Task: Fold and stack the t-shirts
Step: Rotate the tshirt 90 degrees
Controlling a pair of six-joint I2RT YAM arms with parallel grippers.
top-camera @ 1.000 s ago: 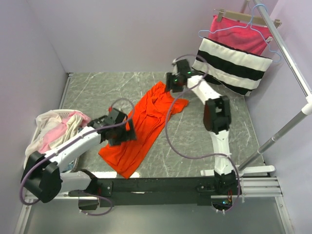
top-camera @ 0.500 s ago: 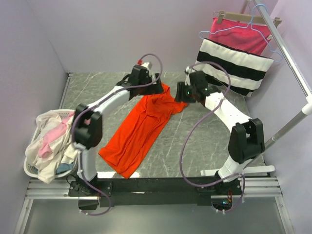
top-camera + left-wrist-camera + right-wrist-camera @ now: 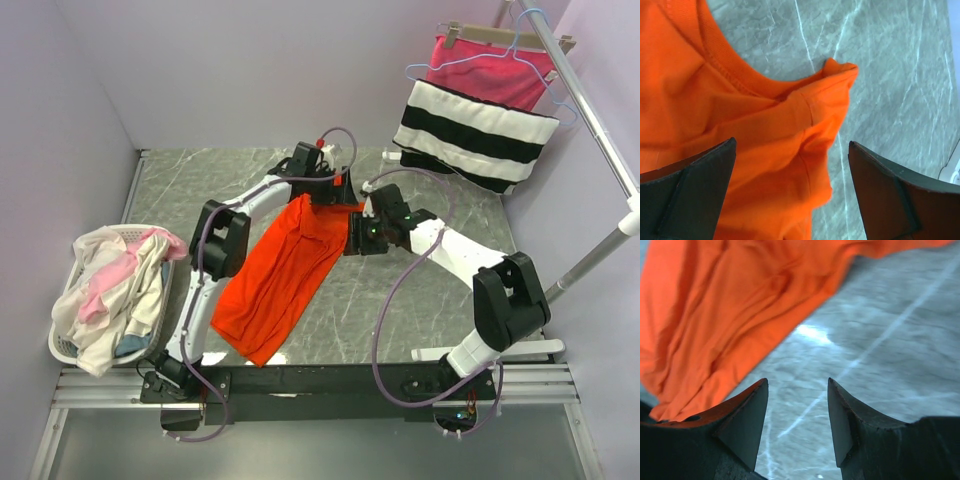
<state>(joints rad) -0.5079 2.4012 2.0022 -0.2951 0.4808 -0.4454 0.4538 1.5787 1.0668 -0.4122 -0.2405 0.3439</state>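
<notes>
Orange-red t-shirt (image 3: 285, 275) rumpled lengthwise on tabletop (image 3: 200, 190). Left tool (image 3: 790, 145) wide apart over the bunched shoulder by the collar; right tool (image 3: 797, 382) part-open, empty, just beside the cloth. Could nip one layer only, or drag the shirt askew and deepen the creases.

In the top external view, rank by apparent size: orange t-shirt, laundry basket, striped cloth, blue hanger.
1. Tied, too close to rank: orange t-shirt, laundry basket, striped cloth; the cloth hangs higher, nearer the camera.
2. Smallest: blue hanger.
</notes>
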